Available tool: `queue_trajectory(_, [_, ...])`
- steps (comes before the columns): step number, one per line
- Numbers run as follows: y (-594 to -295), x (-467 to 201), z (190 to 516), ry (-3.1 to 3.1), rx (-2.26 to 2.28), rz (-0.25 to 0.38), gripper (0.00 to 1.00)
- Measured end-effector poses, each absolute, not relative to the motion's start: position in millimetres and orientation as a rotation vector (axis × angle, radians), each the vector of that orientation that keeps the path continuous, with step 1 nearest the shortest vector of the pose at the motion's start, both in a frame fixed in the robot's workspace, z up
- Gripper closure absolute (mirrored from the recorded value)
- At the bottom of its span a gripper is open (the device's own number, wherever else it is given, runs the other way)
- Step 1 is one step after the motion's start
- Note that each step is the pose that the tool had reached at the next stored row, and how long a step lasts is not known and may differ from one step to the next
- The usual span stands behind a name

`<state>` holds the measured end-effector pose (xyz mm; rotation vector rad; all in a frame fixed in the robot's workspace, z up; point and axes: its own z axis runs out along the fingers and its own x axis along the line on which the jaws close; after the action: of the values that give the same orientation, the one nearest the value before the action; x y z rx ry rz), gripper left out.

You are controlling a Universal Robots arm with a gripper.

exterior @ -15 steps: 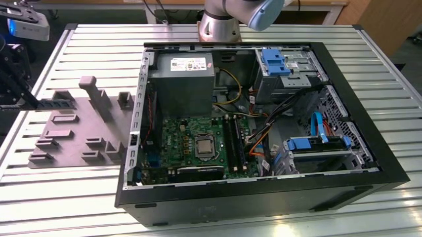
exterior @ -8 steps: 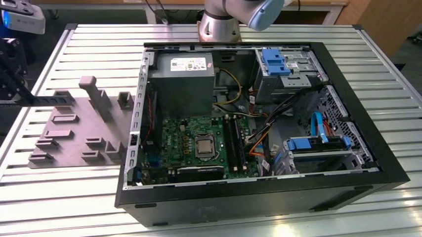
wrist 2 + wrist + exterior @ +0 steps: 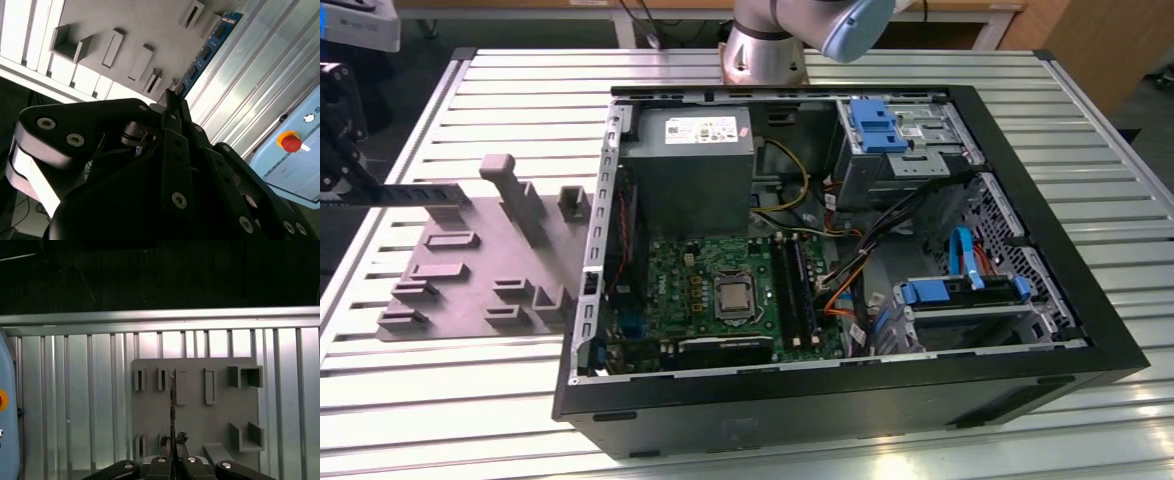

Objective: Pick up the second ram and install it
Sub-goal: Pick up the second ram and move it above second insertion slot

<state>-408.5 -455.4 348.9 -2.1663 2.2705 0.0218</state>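
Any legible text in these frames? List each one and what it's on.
None can be read.
White label on the power supply: print too small.
Marking at the end of the memory stick clamped in the gripper: blurred.
Print on the pale blue panel beside the red button: too faint.

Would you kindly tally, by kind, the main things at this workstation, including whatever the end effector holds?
ram stick, gripped in the end effector: 1
grey slotted fixture: 1
open computer case: 1
Total: 3
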Motion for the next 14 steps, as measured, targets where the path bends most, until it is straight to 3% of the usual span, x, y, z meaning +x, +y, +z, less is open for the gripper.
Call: queue_trajectory(14, [-455, -408, 371, 2.27, -2.166, 0.022, 0.86])
